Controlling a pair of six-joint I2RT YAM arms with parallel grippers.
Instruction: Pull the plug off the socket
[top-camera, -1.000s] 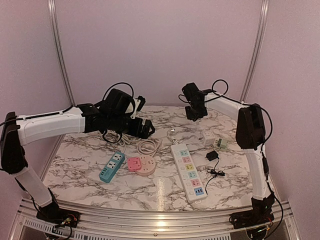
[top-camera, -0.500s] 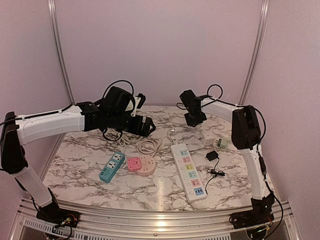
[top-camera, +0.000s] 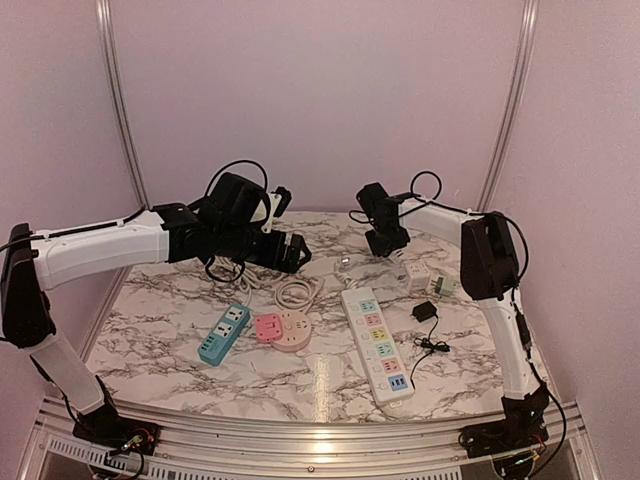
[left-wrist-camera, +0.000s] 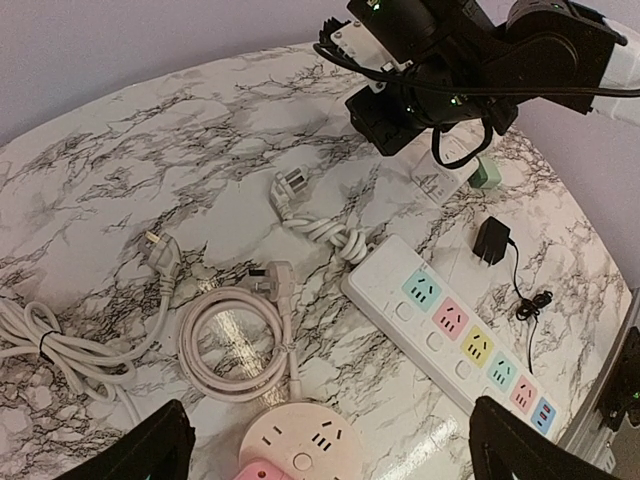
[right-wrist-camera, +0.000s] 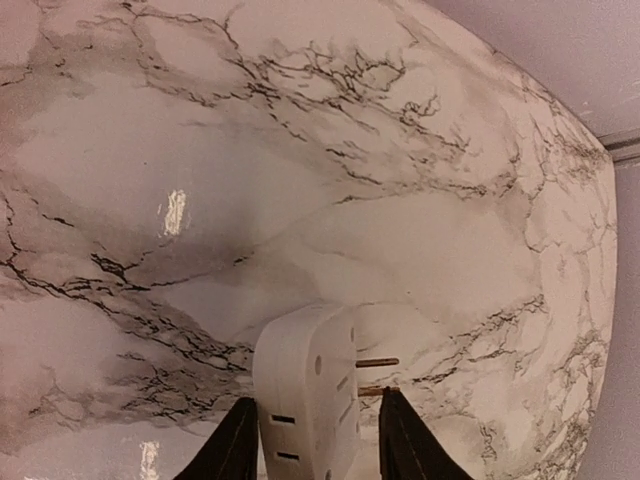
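From above, you see your right pincer (top-camera: 387, 243) hanging over the far part of the tabletop (top-camera: 160, 300). It is near the white cube socket (top-camera: 416, 275) but not touching it. The plug is too small to pick out here. Your left pincer (top-camera: 292, 253) hangs over the far middle, just behind a coiled white cord (top-camera: 295, 292). Closer to you lie a blue power strip (top-camera: 223, 333), a round pink socket (top-camera: 283, 330) and a long white power strip (top-camera: 376, 343). A small black adapter (top-camera: 425, 311) sits just right of the long strip.

In your left wrist camera, the left pincer (left-wrist-camera: 328, 410) is spread wide, with one finger in each bottom corner and nothing between them. Under it you see the coiled white cord (left-wrist-camera: 235, 345) and the long white power strip (left-wrist-camera: 450, 325), which runs toward the lower right. The right pincer (left-wrist-camera: 400, 115) is at the top, by the white cube socket (left-wrist-camera: 440, 172). You cannot tell from here what it holds.

In your right wrist camera, the right pincer (right-wrist-camera: 317, 398) is opening to let go of the plug (right-wrist-camera: 300, 380), a white block on the marble. The plug's long side runs straight out from between the fingers, and its round end points away from the pincer. Its two metal pins (right-wrist-camera: 378, 362) stick out sideways, to the right in the picture, inside no socket. The slots on its flat face look at the camera.
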